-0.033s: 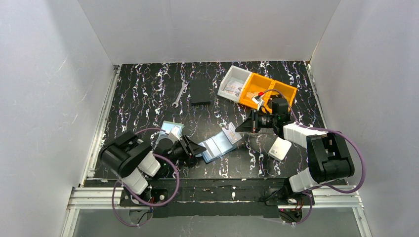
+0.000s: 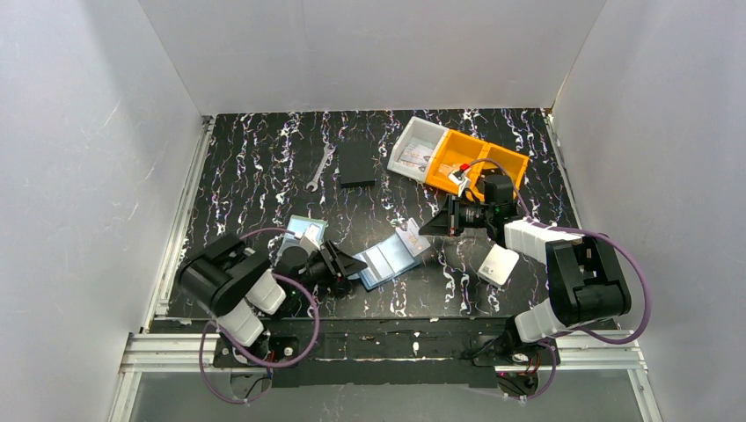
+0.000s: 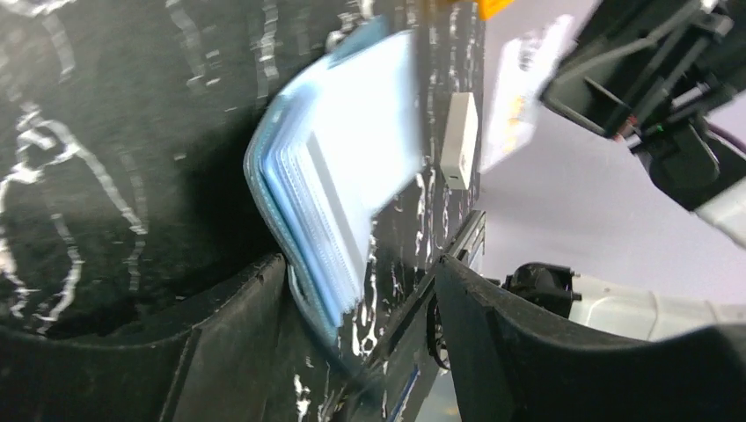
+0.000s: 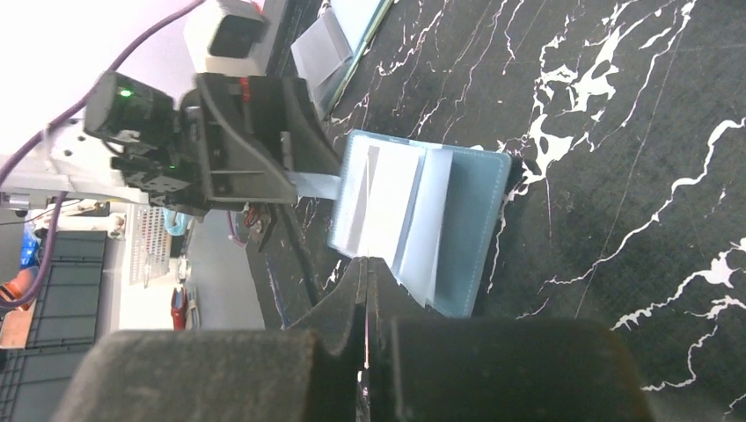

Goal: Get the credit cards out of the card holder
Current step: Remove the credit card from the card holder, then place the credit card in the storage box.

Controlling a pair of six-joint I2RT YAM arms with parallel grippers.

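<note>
Nearest the bases, we have the left hand [image 2: 354, 263] low on the surface [image 2: 264, 176], its fingers [image 3: 229, 343] spread wide. The near end of the holder [image 2: 387, 258] sits between them with a gap on one side. The holder lies open on the surface, blue cover down and clear pockets fanned upward. Off to the right, a white box [image 2: 499, 264] rests beside the right arm. A little farther, left of the holder, we see a light-blue booklet [image 2: 308, 230] lying flat. At the holder's far corner, the right hand [image 2: 426, 229] is pressed together, pinching a pale card [image 2: 412, 236]. Beyond that we get a wrench [image 2: 319, 169], a black rectangle [image 2: 356, 163], then a white bin [image 2: 415, 147] and an orange bin [image 2: 479, 163]
</note>
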